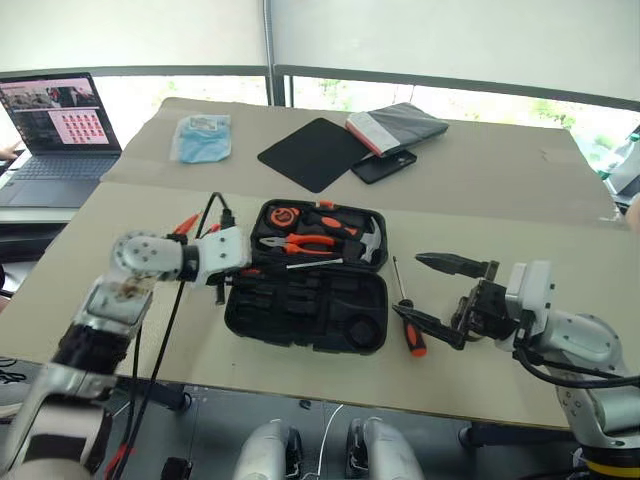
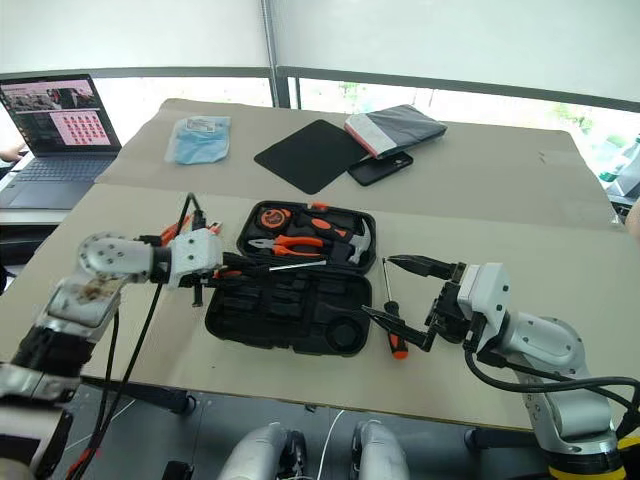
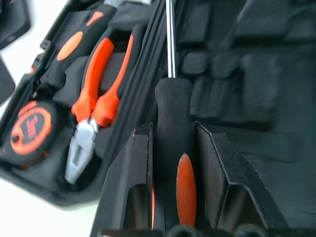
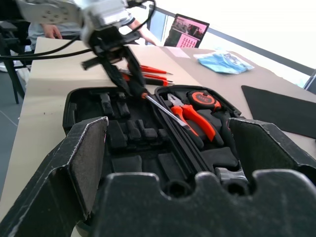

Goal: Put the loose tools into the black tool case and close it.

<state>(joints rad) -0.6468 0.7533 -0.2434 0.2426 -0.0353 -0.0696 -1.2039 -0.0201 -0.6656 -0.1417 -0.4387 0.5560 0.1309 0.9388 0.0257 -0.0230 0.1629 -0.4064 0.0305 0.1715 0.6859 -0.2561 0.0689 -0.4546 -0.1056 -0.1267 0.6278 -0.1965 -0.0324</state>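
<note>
The black tool case [image 1: 300, 335] lies open in the middle of the table, its near half showing bare moulded recesses. My left gripper [image 1: 245, 272] is over the case's left edge, shut on an orange-and-black screwdriver [image 3: 173, 123] whose steel shaft [image 1: 315, 263] runs along the hinge line. A second screwdriver [image 1: 413, 335] lies on the table just right of the case. My right gripper [image 1: 408, 285] hovers over it, open wide and empty, pointing at the case. More orange-handled loose tools [image 4: 150, 75] lie on the table left of the case, partly hidden behind my left arm.
Pliers [image 1: 300, 243], a hammer [image 1: 365, 240] and an orange tape measure [image 1: 285, 213] sit in the case's far half. Farther back are a flat black mat [image 1: 315, 152], a phone [image 1: 383, 165], a grey pouch [image 1: 398, 128] and a blue packet [image 1: 203, 137]. A laptop [image 1: 55, 130] stands far left.
</note>
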